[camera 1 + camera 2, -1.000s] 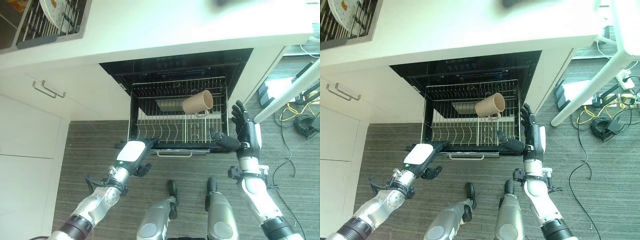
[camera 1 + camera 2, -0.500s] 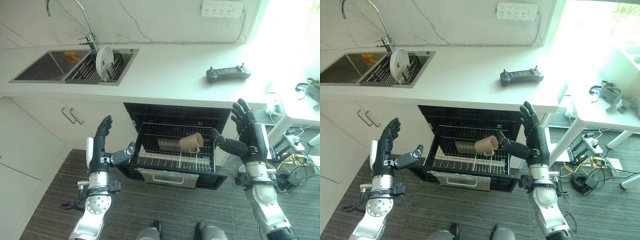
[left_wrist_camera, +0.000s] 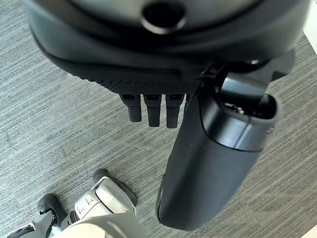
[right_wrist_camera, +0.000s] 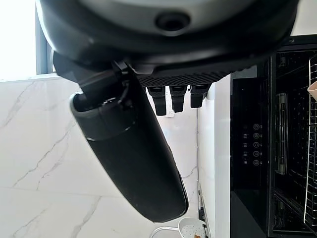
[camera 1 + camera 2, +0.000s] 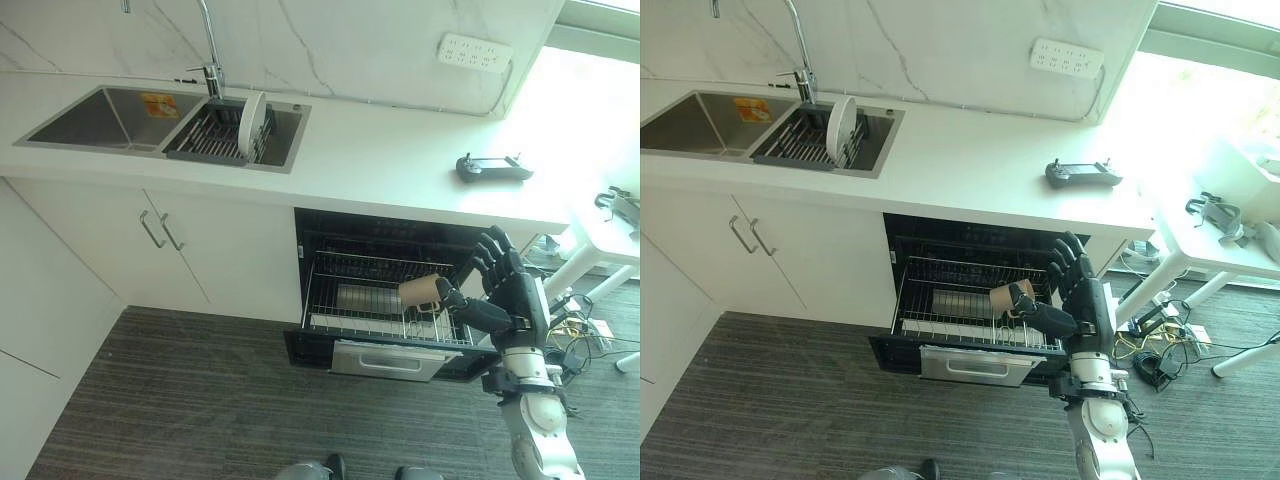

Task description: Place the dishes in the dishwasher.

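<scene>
Plate [image 5: 251, 123] stands upright in the sink rack [image 5: 212, 138], tan mug [image 5: 420, 291] lies in the open dishwasher [image 5: 385, 300] rack. Right hand [image 5: 508, 293] nearby, fingers spread, holding nothing; left hand [image 3: 198, 124] relaxed, holding nothing too.

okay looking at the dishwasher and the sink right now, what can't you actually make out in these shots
- Mug in the dishwasher rack: the right robot hand covers part of its open end, so how it sits on the wires is unclear.
- Dishwasher interior: too dark behind the rack to tell what else is loaded.
- Drying rack in the sink: one white plate stands there; other dishes are too small to confirm.
- Left robot hand: the left wrist view has floor beyond its fingers, so its place is unclear.
</scene>
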Tool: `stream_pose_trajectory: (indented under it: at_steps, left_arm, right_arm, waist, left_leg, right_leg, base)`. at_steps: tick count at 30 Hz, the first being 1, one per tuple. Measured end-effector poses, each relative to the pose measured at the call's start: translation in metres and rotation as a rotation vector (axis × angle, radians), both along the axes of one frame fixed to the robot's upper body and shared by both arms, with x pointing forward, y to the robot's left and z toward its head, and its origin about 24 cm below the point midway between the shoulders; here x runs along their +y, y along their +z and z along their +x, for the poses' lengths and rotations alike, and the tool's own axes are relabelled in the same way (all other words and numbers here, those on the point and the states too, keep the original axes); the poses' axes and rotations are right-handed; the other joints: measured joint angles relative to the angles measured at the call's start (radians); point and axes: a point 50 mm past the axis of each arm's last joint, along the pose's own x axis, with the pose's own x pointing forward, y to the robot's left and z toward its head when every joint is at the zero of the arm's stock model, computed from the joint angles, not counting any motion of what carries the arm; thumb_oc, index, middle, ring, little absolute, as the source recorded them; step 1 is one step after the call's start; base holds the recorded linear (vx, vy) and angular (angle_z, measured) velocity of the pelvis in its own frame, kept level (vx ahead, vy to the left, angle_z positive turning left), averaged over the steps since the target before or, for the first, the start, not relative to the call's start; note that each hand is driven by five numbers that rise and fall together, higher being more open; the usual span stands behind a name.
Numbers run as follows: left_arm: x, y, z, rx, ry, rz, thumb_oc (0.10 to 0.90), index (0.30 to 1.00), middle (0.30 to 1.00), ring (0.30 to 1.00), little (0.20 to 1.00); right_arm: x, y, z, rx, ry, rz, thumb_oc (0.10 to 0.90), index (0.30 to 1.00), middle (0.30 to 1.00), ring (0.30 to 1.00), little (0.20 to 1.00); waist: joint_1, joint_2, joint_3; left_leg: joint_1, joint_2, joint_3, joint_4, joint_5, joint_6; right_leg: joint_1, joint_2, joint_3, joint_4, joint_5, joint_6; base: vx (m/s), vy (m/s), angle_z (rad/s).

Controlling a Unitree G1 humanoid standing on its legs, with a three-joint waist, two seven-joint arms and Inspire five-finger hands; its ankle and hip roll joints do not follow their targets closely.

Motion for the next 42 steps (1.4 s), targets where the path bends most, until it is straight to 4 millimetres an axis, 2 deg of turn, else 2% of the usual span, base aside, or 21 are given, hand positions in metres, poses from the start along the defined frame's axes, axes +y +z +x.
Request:
stream_pose_trajectory:
  at_steps: [1,4,5,6,8,10,13,15,17,18,21,22,23,24,25,26,27,28,30,33,42]
  left_arm:
    - [0.006,0.002,0.015,0.029,-0.219,-0.042,0.8,0.9,0.9,0.9,0.9]
    - [0.002,0.003,0.029,0.002,-0.259,-0.046,0.8,0.9,0.9,0.9,0.9]
    - [0.003,0.003,0.032,-0.003,-0.24,-0.036,0.8,0.9,0.9,0.9,0.9]
    - [0.004,0.003,0.026,0.007,-0.231,-0.032,0.8,0.9,0.9,0.9,0.9]
    - [0.002,0.003,0.026,-0.018,-0.254,-0.012,0.8,0.9,0.9,0.9,0.9]
    - [0.001,0.004,0.039,-0.046,-0.276,0.001,0.8,0.9,0.9,0.9,0.9]
    - [0.01,0.005,0.036,-0.005,-0.234,0.01,0.8,0.9,0.9,0.9,0.9]
    - [0.003,0.002,0.036,0.02,-0.276,-0.014,0.8,0.9,0.9,0.9,0.9]
    - [-0.007,-0.001,0.032,0.058,-0.322,-0.037,0.8,0.9,0.9,0.9,0.9]
    - [-0.014,-0.002,0.031,0.064,-0.33,-0.052,0.8,0.9,0.9,0.9,0.9]
    - [-0.014,-0.002,0.024,0.059,-0.402,-0.033,0.8,0.9,0.9,0.9,0.9]
    - [-0.01,-0.001,0.03,0.041,-0.417,-0.014,0.8,0.9,0.9,0.9,0.9]
    - [0.004,0.004,0.042,0.031,-0.449,0.048,0.8,0.9,0.9,0.9,0.9]
    - [0.006,0.004,0.043,0.044,-0.445,0.049,0.8,0.9,0.9,0.9,0.9]
    - [0.006,0.005,0.045,0.039,-0.437,0.048,0.8,0.9,0.9,0.9,0.9]
    - [0.009,0.006,0.049,0.026,-0.429,0.059,0.8,0.9,0.9,0.9,0.9]
    - [0.031,0.012,0.049,0.02,-0.376,0.106,0.8,0.9,0.9,0.9,0.9]
    - [0.03,0.011,0.046,0.032,-0.383,0.113,0.8,0.9,0.9,0.9,0.9]
    - [0.024,0.009,0.041,0.042,-0.377,0.096,0.8,0.9,0.9,0.9,0.9]
    - [0.0,0.002,0.032,0.06,-0.394,0.035,0.8,0.9,0.9,0.9,0.9]
    - [-0.002,0.0,0.021,0.08,-0.398,0.037,0.8,0.9,0.9,0.9,0.9]
  right_arm:
    - [0.003,0.006,0.01,0.002,0.065,0.018,0.8,0.9,0.9,0.9,0.9]
    - [0.011,0.017,0.021,-0.026,0.12,-0.001,0.8,0.9,0.9,0.9,0.9]
    - [0.013,0.02,0.022,-0.032,0.109,-0.013,0.8,0.9,0.9,0.9,0.9]
    - [0.01,0.018,0.02,-0.011,0.094,-0.035,0.8,0.9,0.9,0.9,0.9]
    - [-0.003,0.021,0.014,0.006,0.038,-0.123,0.8,0.9,0.9,0.9,0.9]
    - [-0.011,0.029,0.021,-0.008,-0.016,-0.166,0.8,0.9,0.9,0.9,0.9]
    - [-0.009,0.04,0.029,-0.055,-0.056,-0.191,0.8,0.9,0.9,0.9,0.9]
    - [-0.019,0.047,0.028,-0.072,-0.109,-0.207,0.8,0.9,0.9,0.9,0.9]
    - [-0.039,0.054,0.022,-0.082,-0.205,-0.202,0.8,0.9,0.9,0.9,0.9]
    - [-0.043,0.059,0.02,-0.108,-0.249,-0.156,0.8,0.9,0.9,0.9,0.9]
    - [-0.029,0.049,0.014,-0.102,-0.207,-0.077,0.8,0.9,0.9,0.9,0.9]
    - [-0.02,0.043,0.013,-0.08,-0.161,-0.073,0.8,0.9,0.9,0.9,0.9]
    - [-0.008,0.036,0.012,-0.056,-0.084,-0.082,0.8,0.9,0.9,0.9,0.9]
    - [-0.006,0.036,0.013,-0.058,-0.068,-0.085,0.8,0.9,0.9,0.9,0.9]
    - [-0.005,0.037,0.014,-0.063,-0.061,-0.088,0.8,0.9,0.9,0.9,0.9]
    - [-0.005,0.038,0.015,-0.07,-0.06,-0.084,0.8,0.9,0.9,0.9,0.9]
    - [-0.002,0.04,0.019,-0.091,-0.049,-0.073,0.8,0.9,0.9,0.9,0.9]
    - [-0.007,0.049,0.025,-0.118,-0.041,-0.111,0.8,0.9,0.9,0.9,0.9]
    - [-0.011,0.05,0.027,-0.12,-0.05,-0.114,0.8,0.9,0.9,0.9,0.9]
    - [-0.012,0.05,0.026,-0.121,-0.056,-0.12,0.8,0.9,0.9,0.9,0.9]
    - [-0.011,0.055,0.023,-0.143,-0.081,-0.106,0.8,0.9,0.9,0.9,0.9]
  waist:
    - [-0.005,0.003,0.02]
    - [-0.015,0.006,0.035]
    - [-0.016,0.0,0.053]
    - [-0.009,0.016,0.043]
    - [-0.021,-0.003,0.057]
    - [-0.009,-0.006,0.097]
    - [-0.013,0.011,0.122]
    - [-0.02,0.041,0.125]
    - [-0.047,0.062,0.127]
    - [-0.046,0.069,0.124]
    - [-0.044,0.095,0.112]
    - [-0.037,0.089,0.112]
    - [-0.015,0.081,0.112]
    - [-0.015,0.083,0.112]
    - [-0.015,0.085,0.112]
    - [-0.013,0.042,0.12]
    - [-0.012,-0.044,0.117]
    - [-0.011,0.011,0.112]
    - [0.003,0.029,0.114]
    - [0.01,0.053,0.105]
    - [0.007,0.046,0.084]
  left_leg:
    - [0.011,0.004,0.001,-0.026,0.016,-0.022]
    - [0.029,-0.004,0.047,-0.044,-0.005,-0.085]
    - [0.0,0.012,0.041,0.088,-0.071,0.004]
    - [0.003,0.06,-0.02,0.107,-0.096,-0.056]
    - [0.076,-0.013,-0.009,-0.021,-0.032,-0.162]
    - [-0.043,0.01,-0.059,0.146,-0.044,-0.142]
    - [-0.128,0.197,-0.23,0.154,-0.057,-0.183]
    - [-0.109,0.26,-0.292,0.109,-0.036,-0.222]
    - [-0.066,0.24,-0.149,0.094,-0.043,-0.198]
    - [-0.042,0.184,-0.135,0.086,-0.008,-0.199]
    - [-0.02,0.114,-0.082,0.11,-0.031,-0.111]
    - [-0.014,0.111,-0.059,0.09,-0.035,-0.085]
    - [0.012,0.102,-0.038,0.027,-0.018,-0.075]
    - [0.039,0.092,-0.029,-0.023,-0.002,-0.076]
    - [0.057,0.084,-0.024,-0.059,0.01,-0.12]
    - [0.038,0.049,-0.035,-0.008,0.009,-0.275]
    - [-0.044,0.001,-0.06,0.206,-0.046,-0.144]
    - [-0.024,0.124,-0.149,0.166,-0.133,-0.171]
    - [0.037,0.054,-0.128,0.053,-0.072,-0.108]
    - [0.084,0.028,-0.115,0.011,-0.063,-0.101]
    - [0.144,0.047,-0.11,-0.041,-0.049,-0.122]
  right_leg:
    - [0.0,0.068,-0.009,0.029,-0.044,-0.057]
    - [0.018,0.136,-0.055,0.016,-0.093,-0.138]
    - [0.012,0.115,-0.056,0.053,-0.11,-0.147]
    - [-0.001,0.125,-0.05,0.109,-0.143,-0.13]
    - [-0.019,0.076,-0.004,0.135,-0.172,-0.131]
    - [0.004,0.05,0.0,0.075,-0.131,-0.123]
    - [0.037,0.041,-0.006,0.036,-0.111,-0.081]
    - [0.067,-0.01,0.002,0.041,-0.126,-0.027]
    - [0.144,-0.093,-0.033,0.006,-0.12,0.008]
    - [0.148,-0.141,-0.018,0.029,-0.11,0.012]
    - [0.077,-0.218,0.012,0.117,0.052,-0.038]
    - [0.028,-0.187,-0.005,0.176,0.027,-0.029]
    - [-0.028,-0.025,-0.039,0.208,-0.064,-0.041]
    - [-0.031,0.064,-0.06,0.158,-0.089,-0.066]
    - [-0.03,0.137,-0.078,0.093,-0.091,-0.099]
    - [-0.038,0.159,-0.092,0.02,-0.055,-0.175]
    - [-0.069,0.064,-0.063,0.033,-0.024,-0.2]
    - [-0.094,0.102,-0.051,0.114,-0.078,-0.112]
    - [-0.081,0.093,-0.043,0.069,-0.1,-0.105]
    - [-0.043,0.089,-0.035,0.032,-0.081,-0.104]
    - [-0.02,0.107,-0.028,0.064,-0.107,-0.132]
  base:
    - [0.19,-0.136,-0.04]
    - [0.26,-0.093,-0.22]
    - [0.19,0.004,-0.39]
    - [0.21,0.056,-0.11]
    - [0.11,0.312,0.2]
    - [0.12,0.537,0.12]
    - [0.17,0.634,0.04]
    - [0.23,0.841,0.05]
    - [0.2,0.666,0.4]
    - [0.18,0.568,0.17]
    - [0.11,0.339,-0.32]
    - [0.15,0.149,-0.7]
    - [0.12,0.039,-0.51]
    - [0.14,0.001,-0.35]
    - [0.09,-0.035,-0.02]
    - [0.1,-0.071,0.02]
    - [0.11,-0.101,-0.1]
    - [0.13,-0.124,-0.3]
    - [0.2,-0.154,-0.23]
    - [0.13,-0.083,0.02]
    - [0.11,-0.092,-0.01]
